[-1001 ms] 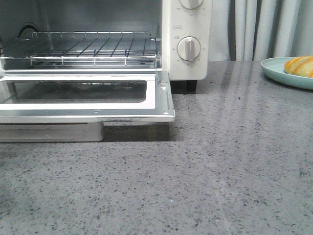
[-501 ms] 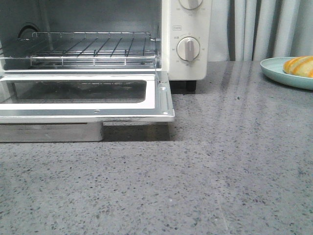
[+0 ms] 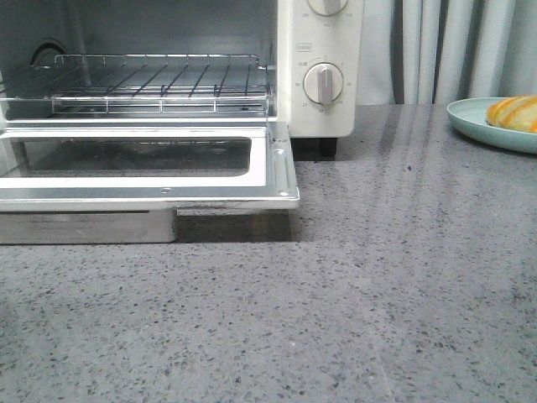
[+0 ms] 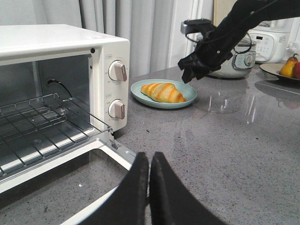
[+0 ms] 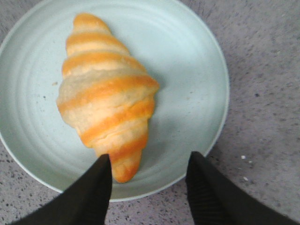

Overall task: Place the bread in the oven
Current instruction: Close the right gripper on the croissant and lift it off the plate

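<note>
The bread (image 5: 105, 96), a golden-orange roll with cream stripes, lies on a pale green plate (image 5: 197, 93); it also shows at the right edge of the front view (image 3: 515, 112) and in the left wrist view (image 4: 163, 91). My right gripper (image 5: 149, 161) is open, empty, above the plate's near rim, its fingers past the roll's tip; it shows above the plate in the left wrist view (image 4: 192, 70). The cream-white oven (image 3: 319, 75) stands at the left with its glass door (image 3: 151, 164) folded down and the wire rack (image 3: 159, 84) bare. My left gripper (image 4: 149, 159) is shut and empty near the door's corner.
A crumb tray (image 3: 88, 227) sticks out under the oven door. Curtains (image 3: 453, 50) hang behind the grey speckled counter (image 3: 377, 294). In the left wrist view a white cooker (image 4: 236, 56) and a fruit dish (image 4: 286, 70) stand far behind the plate.
</note>
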Controlling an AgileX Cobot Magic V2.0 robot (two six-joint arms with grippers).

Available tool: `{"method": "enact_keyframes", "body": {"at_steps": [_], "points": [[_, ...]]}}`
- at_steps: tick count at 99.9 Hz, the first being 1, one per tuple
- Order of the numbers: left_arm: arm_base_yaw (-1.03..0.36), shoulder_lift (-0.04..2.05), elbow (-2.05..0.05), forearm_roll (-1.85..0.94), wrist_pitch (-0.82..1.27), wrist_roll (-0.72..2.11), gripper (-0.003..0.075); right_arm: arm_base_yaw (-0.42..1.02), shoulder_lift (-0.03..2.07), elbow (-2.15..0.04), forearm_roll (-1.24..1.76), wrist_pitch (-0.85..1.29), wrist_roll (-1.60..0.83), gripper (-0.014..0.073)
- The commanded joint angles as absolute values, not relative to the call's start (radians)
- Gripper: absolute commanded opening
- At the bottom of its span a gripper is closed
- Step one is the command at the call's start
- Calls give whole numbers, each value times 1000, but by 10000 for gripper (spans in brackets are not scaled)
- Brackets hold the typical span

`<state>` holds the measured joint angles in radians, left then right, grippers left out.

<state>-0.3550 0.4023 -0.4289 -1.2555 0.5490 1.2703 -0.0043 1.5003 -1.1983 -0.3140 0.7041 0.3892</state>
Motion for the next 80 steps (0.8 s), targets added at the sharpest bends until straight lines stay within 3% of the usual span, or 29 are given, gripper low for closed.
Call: {"method": "enact_keyframes", "body": {"at_steps": [1, 53, 60, 70, 80], "points": [[-358, 409, -458, -1293, 533, 1262, -22, -9, 1505, -1234, -298, 635, 347, 328], [-358, 409, -458, -1320, 541, 1262, -22, -10, 1680, -1234, -232, 579, 347, 311], [-358, 409, -458, -1321, 541, 1262, -22, -10, 1691, -1234, -222, 581, 347, 202], [-358, 409, -458, -1322, 542, 1262, -22, -10, 1691, -1234, -220, 579, 349, -78], [-358, 409, -458, -1322, 543, 1262, -22, -10, 1664, -1234, -218, 560, 349, -69]]}}
